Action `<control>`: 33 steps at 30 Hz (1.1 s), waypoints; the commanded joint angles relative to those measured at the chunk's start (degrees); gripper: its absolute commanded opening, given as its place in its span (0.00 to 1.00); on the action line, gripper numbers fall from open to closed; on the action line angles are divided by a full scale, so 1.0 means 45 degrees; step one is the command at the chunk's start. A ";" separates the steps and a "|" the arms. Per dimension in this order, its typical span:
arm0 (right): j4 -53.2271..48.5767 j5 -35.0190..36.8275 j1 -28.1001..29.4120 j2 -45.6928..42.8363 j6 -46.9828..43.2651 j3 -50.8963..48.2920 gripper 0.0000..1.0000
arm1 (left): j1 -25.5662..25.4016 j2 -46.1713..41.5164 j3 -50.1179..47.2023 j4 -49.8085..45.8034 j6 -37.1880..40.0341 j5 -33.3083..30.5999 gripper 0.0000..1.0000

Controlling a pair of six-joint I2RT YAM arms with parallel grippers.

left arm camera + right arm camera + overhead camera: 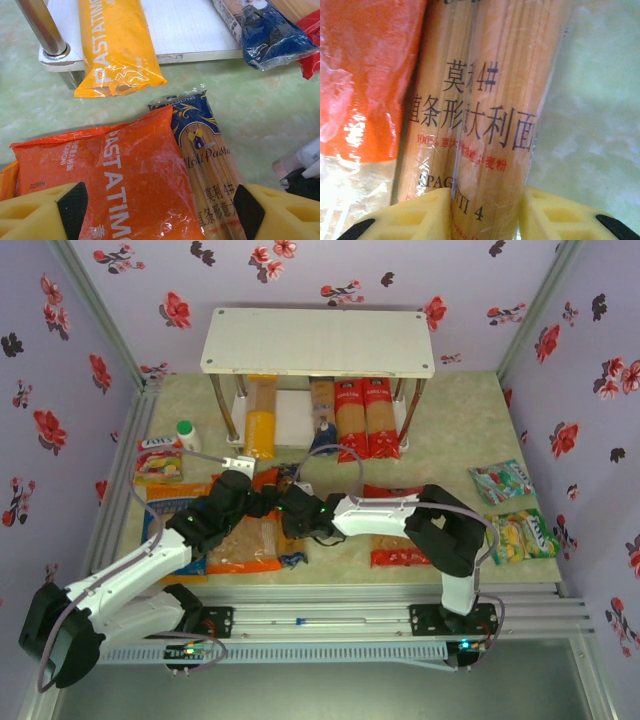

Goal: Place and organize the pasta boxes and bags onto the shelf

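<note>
The white shelf (318,340) stands at the back. Its lower board (190,30) carries a yellow pack (115,45), a dark blue pack (270,35) and two red packs (365,420). An orange bag (125,175) lies on the table, with another dark blue spaghetti pack (205,155) beside it, partly under its edge. My left gripper (160,210) hovers open over both, holding nothing. My right gripper (485,215) is shut on the spaghetti pack (490,100), with a yellow finger pressed against each side. A red bag (400,555) lies under the right arm, and a blue-orange bag (165,515) lies at the left.
Small snack packets lie at the right (505,482) (520,535), and another lies at the left (158,465) next to a small white bottle (187,435). A metal shelf leg (42,25) stands near the yellow pack. Floral walls close in the table on three sides.
</note>
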 commanded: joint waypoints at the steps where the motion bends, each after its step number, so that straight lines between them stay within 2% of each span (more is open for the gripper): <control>1: -0.1851 0.0484 -0.0232 0.0114 0.0097 -0.0911 0.38 | 0.0096 0.0056 -0.0089 0.0357 -0.0076 0.0162 0.81; 9: -0.2064 0.0900 -0.0310 -0.0482 0.0209 -0.1554 0.38 | 0.0095 -0.0101 -0.0088 0.0267 -0.0056 0.0213 0.81; 22: -0.2545 0.1449 -0.0599 -0.1736 -0.0206 -0.2052 0.41 | 0.0096 0.0846 0.0341 0.0396 -0.0055 0.0379 0.80; 23: -0.2403 0.1314 -0.0589 -0.1893 -0.0318 -0.2120 0.46 | 0.0096 0.0869 0.0320 0.0424 -0.0071 0.0400 0.80; 26: -0.1548 0.0454 -0.0564 -0.2370 -0.0806 -0.2446 0.70 | 0.0095 0.0904 0.0279 0.0465 -0.0133 0.0400 0.81; 28: -0.1003 0.0084 -0.0467 -0.2642 -0.1058 -0.2625 0.80 | 0.0096 0.0960 0.0292 0.0465 -0.0182 0.0404 0.82; 33: -0.0803 -0.0178 -0.0236 -0.2600 -0.1418 -0.2449 0.89 | 0.0093 0.0954 0.0303 0.0465 -0.0246 0.0432 0.85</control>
